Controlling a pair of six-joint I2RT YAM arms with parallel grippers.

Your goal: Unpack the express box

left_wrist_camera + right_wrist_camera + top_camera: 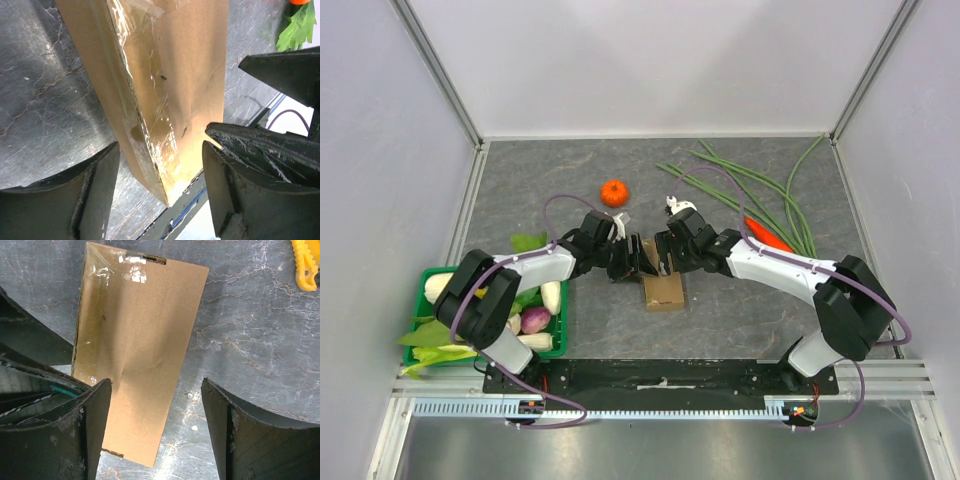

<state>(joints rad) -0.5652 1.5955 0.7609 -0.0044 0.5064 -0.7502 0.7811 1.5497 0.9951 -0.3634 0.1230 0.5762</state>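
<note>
Grey table [740, 190]: express box [142, 335] flat, taped shut; L gripper [160, 195], R gripper [156, 410] jaws apart, empty, prob. poised for flap.

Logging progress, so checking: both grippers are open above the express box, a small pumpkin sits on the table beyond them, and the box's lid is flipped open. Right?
Not the lid: the right wrist view shows the express box closed, flap flat, clear tape over its edge. The left gripper and right gripper are open above it, the small pumpkin on the table beyond.
</note>
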